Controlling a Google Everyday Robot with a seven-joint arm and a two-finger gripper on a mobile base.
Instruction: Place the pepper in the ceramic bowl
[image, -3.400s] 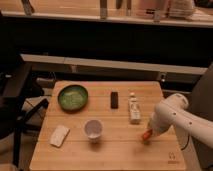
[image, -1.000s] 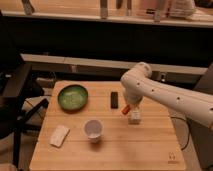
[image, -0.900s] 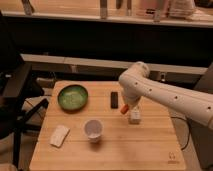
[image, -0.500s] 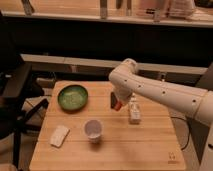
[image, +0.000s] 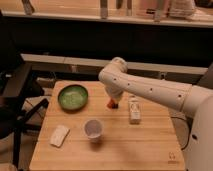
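A flat white block (image: 59, 135) lies near the front-left corner of the table (image: 150, 150). Behind it, toward the back-left corner, I see the ceramic bowl (image: 73, 97), green inside. A white cup (image: 93, 129) stands upright to the bowl's right, closer to the front edge. Around the table's middle, nearer the back edge, my claw (image: 114, 103) is pinched narrow on the pepper (image: 111, 104), whose orange-red end pokes out below it, right of the bowl and clear of its rim. The pepper is lifted clear of the wood. A white bottle (image: 134, 109) sits just right of the claw. The white arm (image: 150, 92) reaches in from the right edge.
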